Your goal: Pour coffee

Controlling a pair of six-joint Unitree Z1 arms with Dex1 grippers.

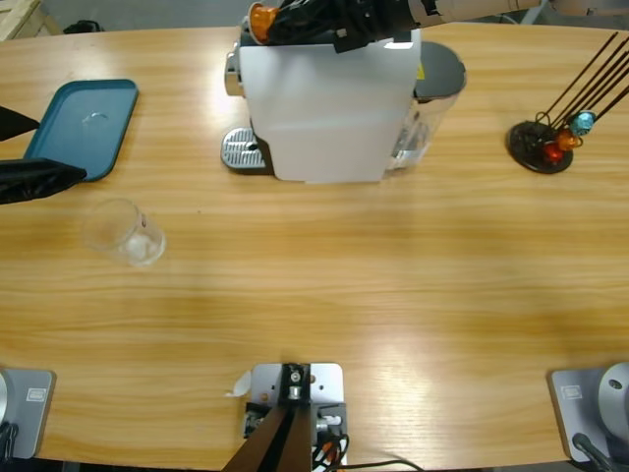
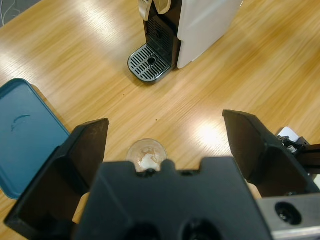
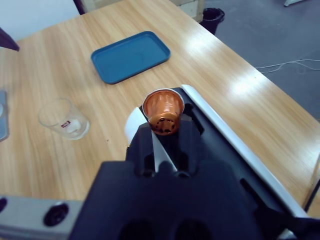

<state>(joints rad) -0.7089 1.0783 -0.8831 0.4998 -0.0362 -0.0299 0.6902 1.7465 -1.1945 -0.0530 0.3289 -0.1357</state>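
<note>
Left gripper (image 2: 162,142) gaped wide, holding nothing, hung above and away from small glass tumbler (image 1: 124,231) on table's (image 1: 393,285) left, near blue tray (image 1: 81,126). Right gripper (image 3: 164,131) pinched orange capsule (image 3: 163,111) tight over white coffee machine (image 1: 329,103) at far middle. Hard to see coffee in tumbler.

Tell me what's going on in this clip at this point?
The right gripper holds an orange capsule in its fingers above the top of the white coffee machine. The left gripper is open over the table, with an empty-looking clear glass beyond its fingers, not yet grasped. The glass stands apart from the machine's drip tray, near a blue tray. No coffee is visible yet. More capsules sit on a rack.
</note>
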